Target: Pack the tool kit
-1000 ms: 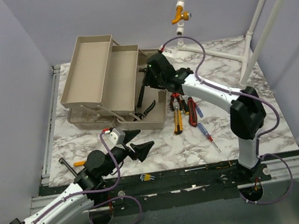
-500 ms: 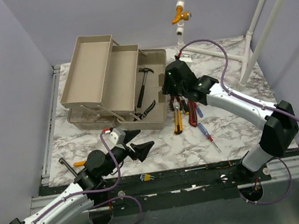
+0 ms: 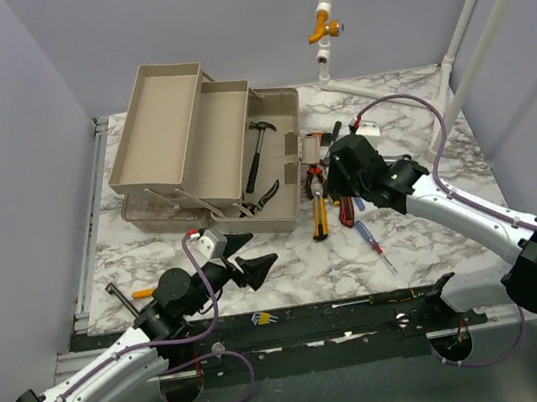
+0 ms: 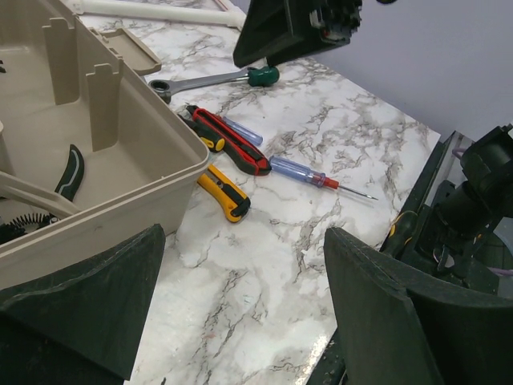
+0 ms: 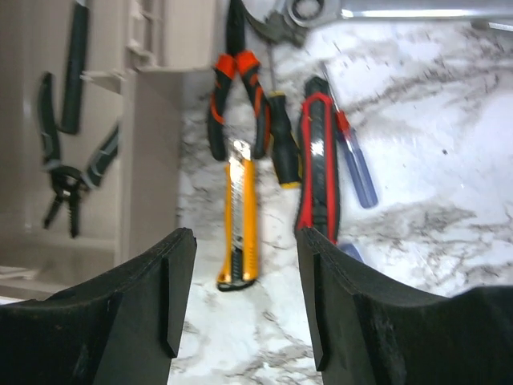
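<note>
The tool kit's beige box (image 3: 291,216) stands open at the back left, its trays (image 3: 161,126) swung out. A hammer (image 3: 259,152) and dark pliers (image 3: 263,197) lie inside. Loose on the marble beside it are a yellow knife (image 3: 320,219) (image 5: 242,216) (image 4: 224,192), a red knife (image 3: 346,205) (image 5: 319,176) (image 4: 232,143), orange-handled pliers (image 5: 236,104), a blue screwdriver (image 3: 373,243) (image 4: 313,172) and a wrench (image 4: 208,80). My right gripper (image 3: 340,190) (image 5: 244,297) hangs open above the yellow knife, holding nothing. My left gripper (image 3: 256,250) (image 4: 244,305) is open and empty, near the box's front corner.
A small set of hex keys (image 3: 261,316) lies at the table's front edge. An orange-handled tool (image 3: 131,294) sits at the left by my left arm. White pipes (image 3: 450,63) lean at the back right, and a valve (image 3: 325,26) hangs over the back.
My right arm has pulled back from over the box to above the loose tools, leaving the hammer lying inside. Its jaws opened slightly wider. The left arm stayed put.
</note>
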